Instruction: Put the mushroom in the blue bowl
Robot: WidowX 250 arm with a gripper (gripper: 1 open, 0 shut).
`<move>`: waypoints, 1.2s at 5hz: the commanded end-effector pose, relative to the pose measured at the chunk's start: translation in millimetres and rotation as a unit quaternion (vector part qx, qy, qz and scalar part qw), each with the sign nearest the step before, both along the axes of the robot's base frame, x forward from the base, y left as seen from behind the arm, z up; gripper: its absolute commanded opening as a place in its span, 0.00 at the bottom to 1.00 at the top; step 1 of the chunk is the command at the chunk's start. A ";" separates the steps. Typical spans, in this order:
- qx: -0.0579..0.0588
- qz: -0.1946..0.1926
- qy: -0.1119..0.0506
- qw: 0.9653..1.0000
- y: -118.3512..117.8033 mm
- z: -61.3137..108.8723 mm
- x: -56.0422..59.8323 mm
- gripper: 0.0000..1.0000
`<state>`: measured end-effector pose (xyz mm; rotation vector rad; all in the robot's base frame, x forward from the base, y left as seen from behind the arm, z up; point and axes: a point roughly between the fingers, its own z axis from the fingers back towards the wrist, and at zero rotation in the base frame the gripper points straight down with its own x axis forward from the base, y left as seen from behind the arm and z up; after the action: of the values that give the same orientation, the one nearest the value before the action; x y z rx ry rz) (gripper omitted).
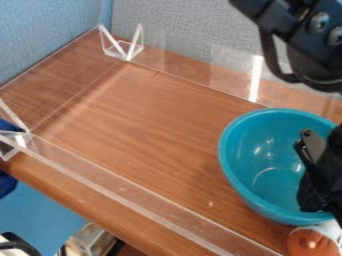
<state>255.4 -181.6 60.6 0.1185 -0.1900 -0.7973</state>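
My gripper (321, 205) sits at the lower right edge of the view, a black shape pointing almost straight down, its lower end just above the small toy mushroom with the reddish-brown cap (310, 241). The fingertips are hard to separate in this shot, but I read the jaws as fully closed. Whether they pinch the mushroom I cannot tell; it lies low at the frame's bottom corner, on the wooden bench (147, 120), just outside the near rim of the round glossy teal-blue bowl (261, 150). The bowl is empty.

My judgement is that the grasp is the step in hand. To do it well I would confirm the cap is truly caught, then lift straight up high enough to clear the rim before crossing toward the bowl's centre, releasing low so the mushroom doesn't bounce out. The clear acrylic wall (107, 195) edging the bench stays well clear.
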 end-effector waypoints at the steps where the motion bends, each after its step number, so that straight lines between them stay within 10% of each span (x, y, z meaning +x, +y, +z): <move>1: -0.021 -0.010 -0.031 0.999 -6.3 21.8 1.0 0.00; 6: -0.012 -0.015 -0.030 0.999 1.3 15.0 7.9 0.00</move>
<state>258.4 -180.2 61.0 0.1318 -0.2086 -0.8392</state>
